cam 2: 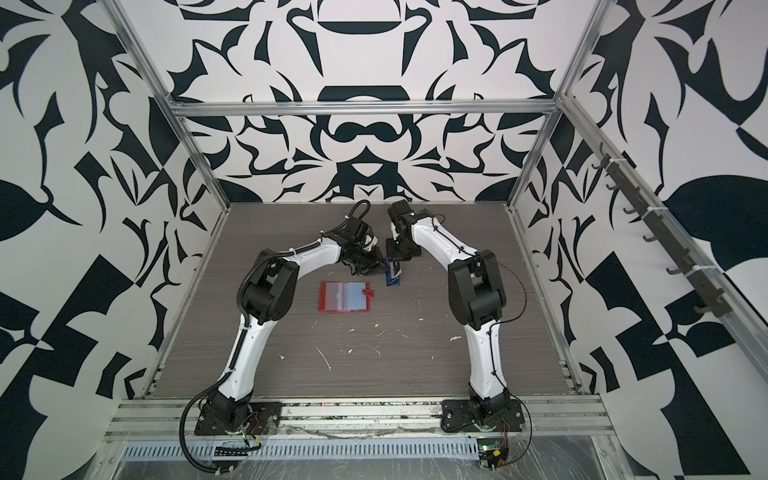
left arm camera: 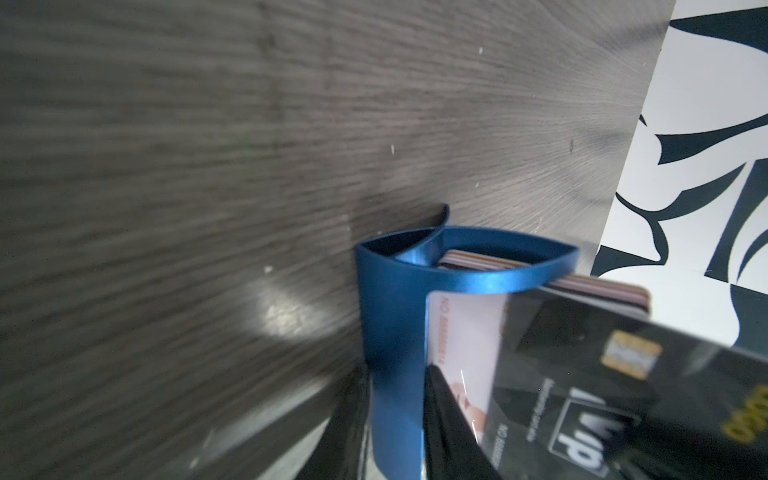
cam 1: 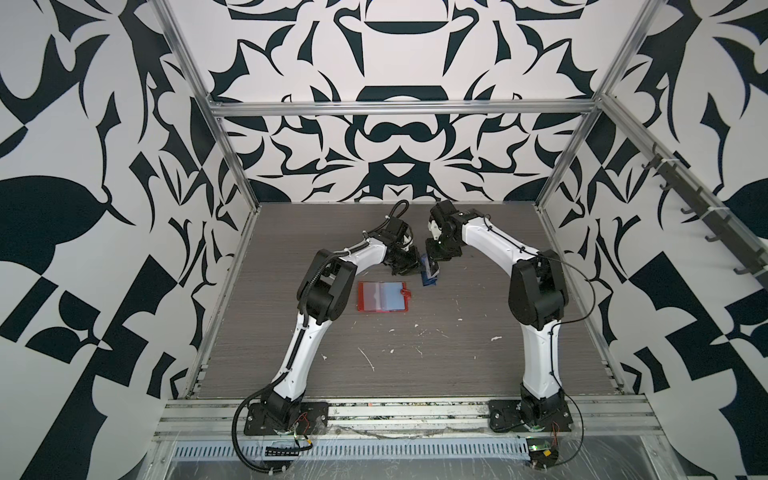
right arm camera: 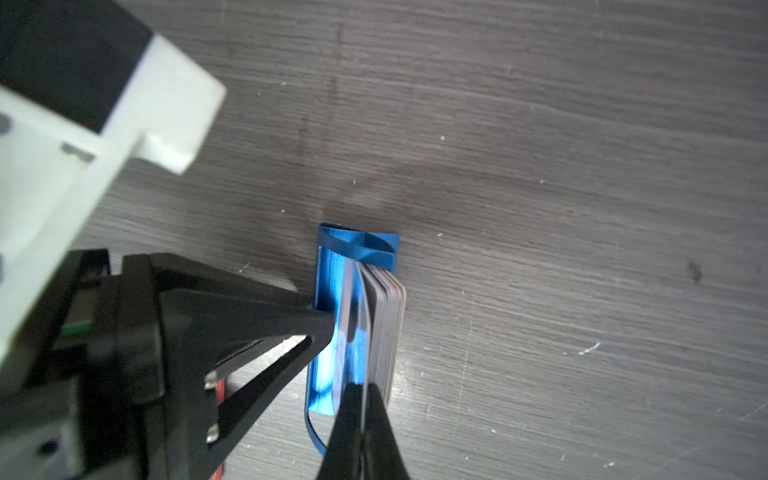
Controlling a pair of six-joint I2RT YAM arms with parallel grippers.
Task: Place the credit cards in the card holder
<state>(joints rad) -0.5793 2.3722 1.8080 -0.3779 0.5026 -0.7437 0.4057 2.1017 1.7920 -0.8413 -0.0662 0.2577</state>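
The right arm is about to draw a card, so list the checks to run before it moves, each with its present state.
1. Right gripper shut on one card only: ok, a single edge is pinched.
2. Left gripper bracing the blue rack: ok, it clamps the rack's wall from both sides.
3. Other cards seated in the rack: ok.
4. Card holder lying open, pockets up: ok.
5. Free pocket in the holder: cannot tell, too small in the top views.
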